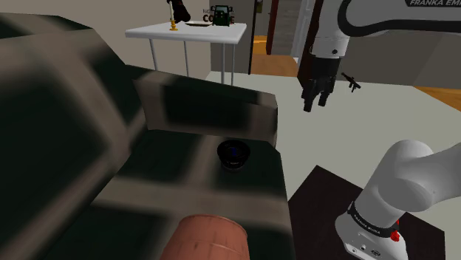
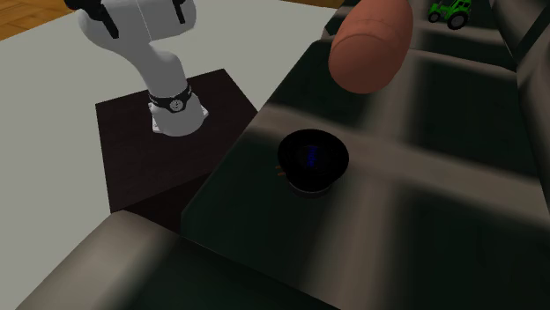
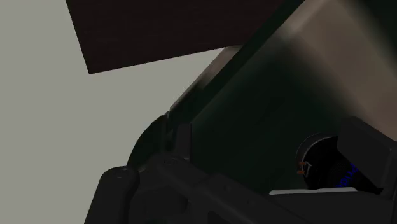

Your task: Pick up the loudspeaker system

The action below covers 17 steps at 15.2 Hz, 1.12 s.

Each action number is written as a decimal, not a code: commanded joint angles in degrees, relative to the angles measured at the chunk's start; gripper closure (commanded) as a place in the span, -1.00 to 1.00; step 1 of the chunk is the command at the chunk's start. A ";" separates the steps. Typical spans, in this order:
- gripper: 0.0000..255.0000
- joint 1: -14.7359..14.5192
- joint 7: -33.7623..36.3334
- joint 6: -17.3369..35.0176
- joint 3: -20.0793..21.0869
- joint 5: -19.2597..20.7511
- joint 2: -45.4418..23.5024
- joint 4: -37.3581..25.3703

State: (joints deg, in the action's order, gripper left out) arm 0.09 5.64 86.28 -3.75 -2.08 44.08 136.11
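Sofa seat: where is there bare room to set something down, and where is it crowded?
Bare seat lies between the speaker and the backrest, and between the speaker and the armrest. A narrower gap separates speaker from brown cylinder. Crowded: the far end, with cylinder and green tractor.

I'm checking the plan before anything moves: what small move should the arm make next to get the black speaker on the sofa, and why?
Probably carry the pincer toward the shoulder view's left until it hangs over the loudspeaker. The open pincer is high and off beyond the edge of the sofa, while the loudspeaker sits on the seat, untouched.
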 commanded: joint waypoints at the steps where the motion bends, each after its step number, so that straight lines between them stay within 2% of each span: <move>1: -1.00 0.00 0.00 0.00 0.00 0.00 0.00 0.00; 9: -1.00 -5.29 -11.78 12.39 -3.99 -5.15 -15.54 -2.37; 17: -1.00 -10.50 -24.98 19.55 -6.05 -13.45 -32.52 -10.06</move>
State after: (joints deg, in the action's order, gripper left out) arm -9.68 -17.47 104.87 -9.67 -14.16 14.51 127.72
